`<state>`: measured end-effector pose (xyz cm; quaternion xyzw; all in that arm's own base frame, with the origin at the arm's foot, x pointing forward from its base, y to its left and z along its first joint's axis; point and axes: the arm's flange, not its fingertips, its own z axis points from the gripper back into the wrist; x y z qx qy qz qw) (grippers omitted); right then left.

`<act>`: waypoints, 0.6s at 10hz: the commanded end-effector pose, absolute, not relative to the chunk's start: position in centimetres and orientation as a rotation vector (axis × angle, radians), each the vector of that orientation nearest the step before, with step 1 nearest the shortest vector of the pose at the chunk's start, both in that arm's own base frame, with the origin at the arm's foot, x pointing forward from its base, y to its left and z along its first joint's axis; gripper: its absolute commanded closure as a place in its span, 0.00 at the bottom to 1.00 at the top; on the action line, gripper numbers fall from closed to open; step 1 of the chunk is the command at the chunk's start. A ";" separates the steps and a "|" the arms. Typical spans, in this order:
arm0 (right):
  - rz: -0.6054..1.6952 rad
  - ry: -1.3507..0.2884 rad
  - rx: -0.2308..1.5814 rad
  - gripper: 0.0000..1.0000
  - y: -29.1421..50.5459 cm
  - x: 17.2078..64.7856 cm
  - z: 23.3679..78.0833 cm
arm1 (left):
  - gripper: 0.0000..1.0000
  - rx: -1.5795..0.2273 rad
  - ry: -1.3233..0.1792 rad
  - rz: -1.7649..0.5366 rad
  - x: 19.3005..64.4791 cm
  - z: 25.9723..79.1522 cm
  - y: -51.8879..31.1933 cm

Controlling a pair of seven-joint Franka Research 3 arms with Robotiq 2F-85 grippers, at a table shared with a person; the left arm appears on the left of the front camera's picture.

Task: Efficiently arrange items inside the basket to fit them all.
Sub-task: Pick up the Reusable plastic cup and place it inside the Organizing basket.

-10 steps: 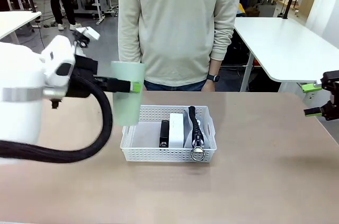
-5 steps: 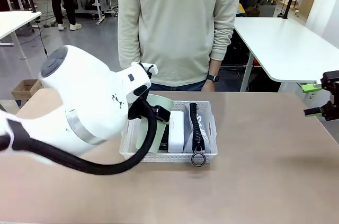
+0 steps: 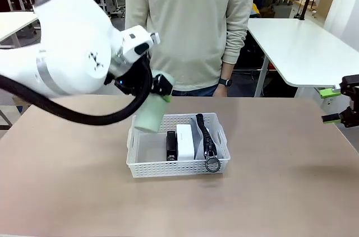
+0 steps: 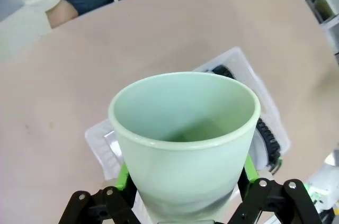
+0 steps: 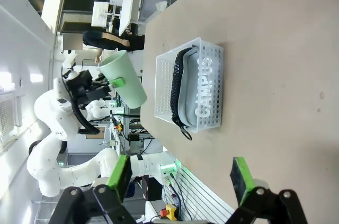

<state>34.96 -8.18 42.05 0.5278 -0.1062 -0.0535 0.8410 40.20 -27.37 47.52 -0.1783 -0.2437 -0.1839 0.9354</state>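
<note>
My left gripper [image 3: 159, 94] is shut on the pale green cup [image 3: 148, 117], which hangs tilted over the back left corner of the white basket [image 3: 147, 168]. In the left wrist view the cup [image 4: 185, 144] sits mouth up between my green pads [image 4: 122, 177], with the basket [image 4: 238, 58] below. A black stapler [image 3: 171, 145], a white box [image 3: 185, 140] and a grey pouch [image 3: 203, 136] with a metal ring [image 3: 212, 164] stand side by side in the basket's right half. My right gripper [image 3: 340, 106] hovers open at the table's far right. Its wrist view shows the basket [image 5: 212, 54], pouch [image 5: 204, 94] and cup [image 5: 126, 78].
A person stands at the far edge behind the basket, one hand [image 3: 221, 89] hanging by the table. The basket's left half [image 3: 147, 146] holds nothing. Bare tan tabletop [image 3: 280, 192] surrounds the basket. Other white tables [image 3: 303, 46] stand behind on the right.
My left arm has swung over the basket and rolled its wrist. The cup, upright left of the basket a second ago, dipped toward the basket and now hangs tilted above its back left corner.
</note>
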 end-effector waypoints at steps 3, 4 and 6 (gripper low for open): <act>-0.117 -0.211 1.113 0.00 -8.2 34.8 42.3 | 0.11 -0.373 -0.371 -0.311 40.6 46.7 -28.0; -0.117 -0.211 1.113 0.00 -8.2 34.8 42.3 | 0.11 -0.343 -0.358 -0.287 40.5 46.6 -28.1; -0.117 -0.211 1.113 0.00 -8.2 34.8 42.3 | 0.11 -0.282 -0.320 -0.233 41.2 45.3 -28.7</act>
